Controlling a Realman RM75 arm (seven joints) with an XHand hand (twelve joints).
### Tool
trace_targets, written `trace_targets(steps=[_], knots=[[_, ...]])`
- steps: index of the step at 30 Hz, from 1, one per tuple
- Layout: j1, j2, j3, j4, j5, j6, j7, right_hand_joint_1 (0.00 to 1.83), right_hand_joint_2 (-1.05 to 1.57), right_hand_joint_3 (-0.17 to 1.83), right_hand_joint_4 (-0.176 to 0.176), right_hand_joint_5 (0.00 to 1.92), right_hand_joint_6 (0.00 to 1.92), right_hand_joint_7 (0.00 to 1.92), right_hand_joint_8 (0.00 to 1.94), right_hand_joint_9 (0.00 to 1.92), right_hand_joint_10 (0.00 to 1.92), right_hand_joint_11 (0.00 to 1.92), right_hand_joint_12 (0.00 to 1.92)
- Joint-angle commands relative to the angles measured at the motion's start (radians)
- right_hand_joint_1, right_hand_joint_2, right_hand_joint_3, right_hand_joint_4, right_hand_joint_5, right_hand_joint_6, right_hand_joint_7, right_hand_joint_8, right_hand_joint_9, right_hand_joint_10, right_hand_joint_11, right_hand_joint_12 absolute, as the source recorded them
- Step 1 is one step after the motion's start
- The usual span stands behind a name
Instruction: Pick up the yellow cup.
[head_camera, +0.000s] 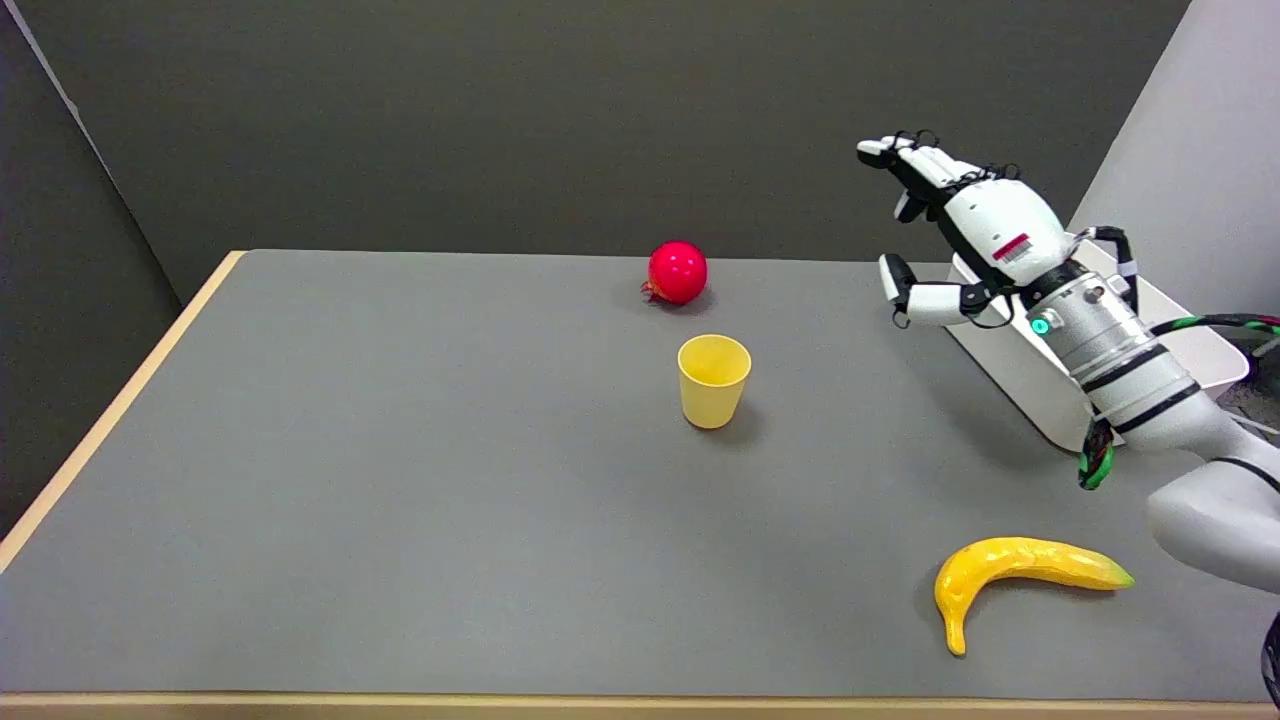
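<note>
The yellow cup (713, 380) stands upright, mouth up, near the middle of the grey table (400, 480). My right hand (950, 225) hangs in the air to the cup's right and a little beyond it, well apart from it. Its fingers stretch out toward the left and the thumb points down-left, with nothing held between them. The white forearm comes in from the lower right.
A red pomegranate-like fruit (677, 272) lies just beyond the cup. A yellow banana (1010, 575) lies near the front right edge. A white tray or board (1030, 380) sits at the table's right side under the arm.
</note>
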Motion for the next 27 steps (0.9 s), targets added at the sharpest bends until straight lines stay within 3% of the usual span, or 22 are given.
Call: trace_targets(steps=[1,17,22,27], knots=[[-0.100,-0.022,0.119,0.007,-0.013,0.017,0.006,0.92,0.73,1.05,0.079,0.12,0.36,0.17,0.26,0.54,1.11,0.47,1.65],[-0.161,-0.028,0.124,0.103,-0.042,0.002,-0.003,0.84,0.73,1.02,0.103,0.20,0.43,0.35,0.37,0.55,1.14,0.49,1.62],[-0.211,-0.051,0.138,0.192,0.008,-0.108,-0.007,0.85,0.74,1.01,0.103,0.21,0.44,0.37,0.39,0.55,1.14,0.49,1.62],[-0.249,-0.078,0.150,0.242,0.015,-0.184,-0.139,0.87,0.76,0.98,0.106,0.23,0.47,0.39,0.40,0.59,1.18,0.49,1.62]])
